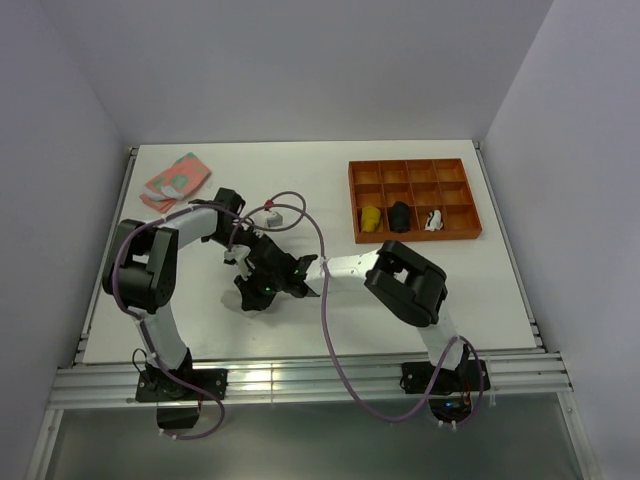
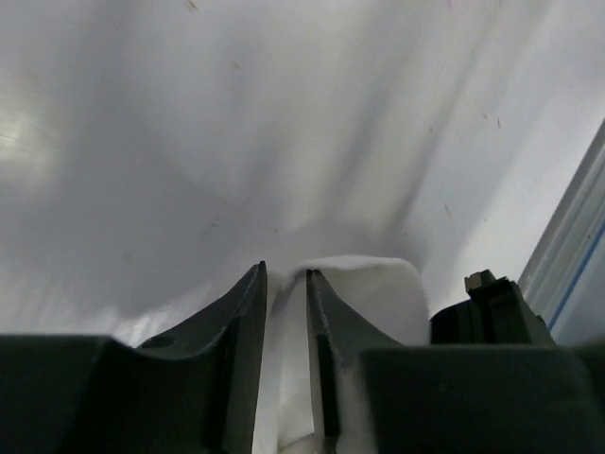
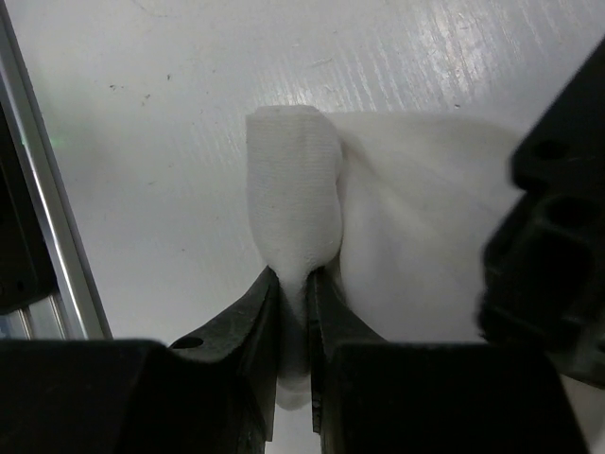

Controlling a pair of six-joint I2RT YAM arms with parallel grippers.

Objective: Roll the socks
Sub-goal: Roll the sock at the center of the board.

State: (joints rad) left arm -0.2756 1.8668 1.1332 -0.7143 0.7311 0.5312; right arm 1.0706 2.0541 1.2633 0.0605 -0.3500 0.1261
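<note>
While my right gripper (image 3: 291, 274) is clenched on a plain white fabric sock (image 3: 293, 189), its jaws pinch the near end of a thick fold. That fold runs straight out from my fingertips: long axis in line with the fingers, far end rounded and pointing away from me. The rest of the sock lies flat and spreads off to the right in the right wrist view, passing under the black body of my left gripper (image 3: 548, 236).

Left gripper (image 2: 284, 270): jaws stand a narrow gap apart with white fabric (image 2: 369, 284) in the gap. A soft edge pokes out just past the tips. Can't tell if they bite the cloth or sit loose around it.

Sock rests on the white table (image 1: 400, 300). In the top view both grippers meet over it, left of centre and closer to the near edge. An aluminium rail (image 3: 47, 236) shows at the side of both wrist views.

Further out, an orange compartment tray (image 1: 415, 165) sits at the far right. Its near row holds a yellow bundle (image 1: 371, 218), a black bundle (image 1: 400, 215) and a white-and-black bundle (image 1: 433, 220), in the first three cells from the left. A pink-and-green patterned cloth (image 1: 175, 178) lies at the far left corner, well apart from the sock.
</note>
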